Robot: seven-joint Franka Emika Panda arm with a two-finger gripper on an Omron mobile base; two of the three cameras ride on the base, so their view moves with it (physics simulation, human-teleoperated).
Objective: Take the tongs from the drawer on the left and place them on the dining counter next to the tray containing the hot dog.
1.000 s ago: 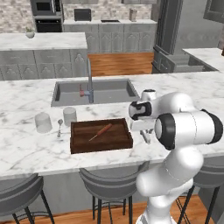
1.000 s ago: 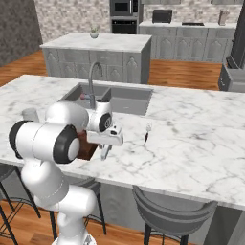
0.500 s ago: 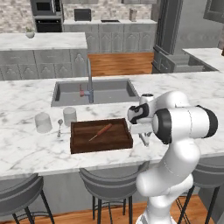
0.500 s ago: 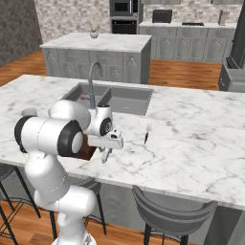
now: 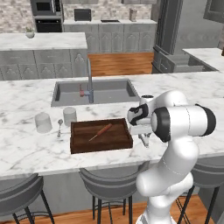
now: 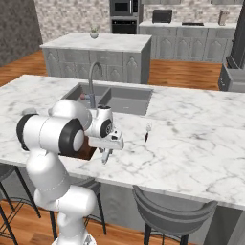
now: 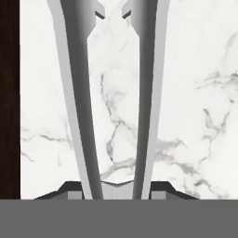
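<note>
The slim silvery tongs (image 7: pixel 79 93) hang between my fingers, their two long arms running down toward the white marble dining counter (image 5: pixel 26 148). My gripper (image 7: pixel 116 188) is shut on the tongs, just above the counter and right of the dark brown wooden tray (image 5: pixel 101 135). From the left base view the gripper (image 5: pixel 143 139) is a hand's width off the tray's right side. The thin reddish hot dog (image 5: pixel 101 131) lies in the tray. The tray's dark edge (image 7: pixel 9 93) runs along the left of the hand view. The drawer is open in the background at the right.
Two pale cups (image 5: pixel 43 122) (image 5: pixel 69 116) and a small spoon (image 5: pixel 59 127) stand left of the tray. The grey sink (image 5: pixel 109 92) and tall faucet (image 5: pixel 89 81) lie behind it. A small utensil (image 6: pixel 146 134) lies on the counter to my right. Stools (image 5: pixel 111 179) stand below the front edge.
My hand has come down closer to the counter beside the tray, tongs still in it, and the elbow has shifted slightly.
</note>
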